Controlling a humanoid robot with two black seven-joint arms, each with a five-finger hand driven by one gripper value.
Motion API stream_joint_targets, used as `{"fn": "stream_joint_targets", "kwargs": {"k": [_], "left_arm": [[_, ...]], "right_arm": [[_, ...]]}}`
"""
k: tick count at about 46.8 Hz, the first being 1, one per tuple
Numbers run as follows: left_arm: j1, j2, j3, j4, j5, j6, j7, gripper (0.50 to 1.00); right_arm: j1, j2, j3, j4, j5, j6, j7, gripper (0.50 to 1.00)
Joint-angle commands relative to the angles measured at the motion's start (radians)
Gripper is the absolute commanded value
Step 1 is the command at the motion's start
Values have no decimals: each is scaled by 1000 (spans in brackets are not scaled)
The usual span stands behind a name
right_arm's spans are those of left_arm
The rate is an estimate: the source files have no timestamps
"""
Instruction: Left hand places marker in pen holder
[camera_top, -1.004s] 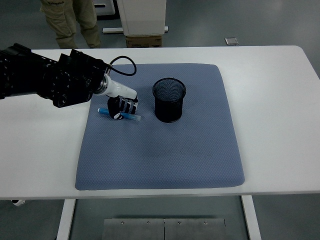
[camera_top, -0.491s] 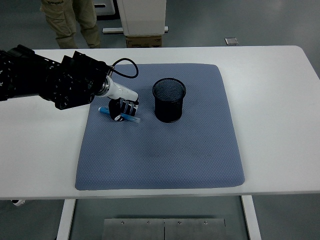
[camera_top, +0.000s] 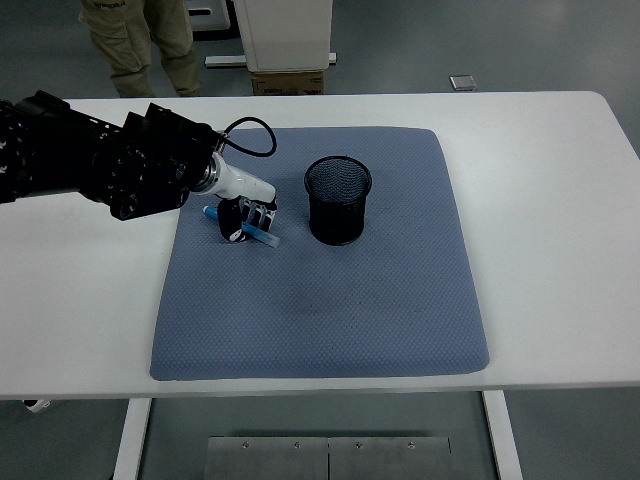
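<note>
**Left hand clamped on the marker, holder just to its right**

Over on the left side of the blue mat (camera_top: 330, 290), the left hand (camera_top: 243, 216) reaches in from the picture's left edge, black forearm angled across the white table (camera_top: 560, 180), white wrist piece pointing down toward the mat. Its fingers are curled around the blue marker (camera_top: 262, 236), which sticks out both sides of the grip, tilted, one end toward the holder. Can't tell if the marker's tip touches the mat or sits just above it. The black mesh pen holder (camera_top: 338, 200) stands upright near the hand's right, nothing between them. A black cable (camera_top: 252, 135) loops above the wrist. Someone's legs (camera_top: 140, 45) show at the top left, behind the table.
</note>
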Motion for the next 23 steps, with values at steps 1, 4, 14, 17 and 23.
{"fn": "stream_joint_targets", "kwargs": {"k": [1, 4, 14, 17, 23], "left_arm": [[0, 0, -1, 3, 0, 0, 0, 514], [0, 0, -1, 6, 0, 0, 0, 514], [-2, 2, -2, 6, -2, 0, 0, 514], [-2, 2, -4, 6, -2, 1, 0, 543], [-2, 0, -5, 6, -2, 1, 0, 566]], "right_arm": [[0, 0, 0, 0, 0, 0, 0, 1000], [0, 0, 0, 0, 0, 0, 0, 1000], [0, 0, 0, 0, 0, 0, 0, 1000], [0, 0, 0, 0, 0, 0, 0, 1000], [0, 0, 0, 0, 0, 0, 0, 1000]]}}
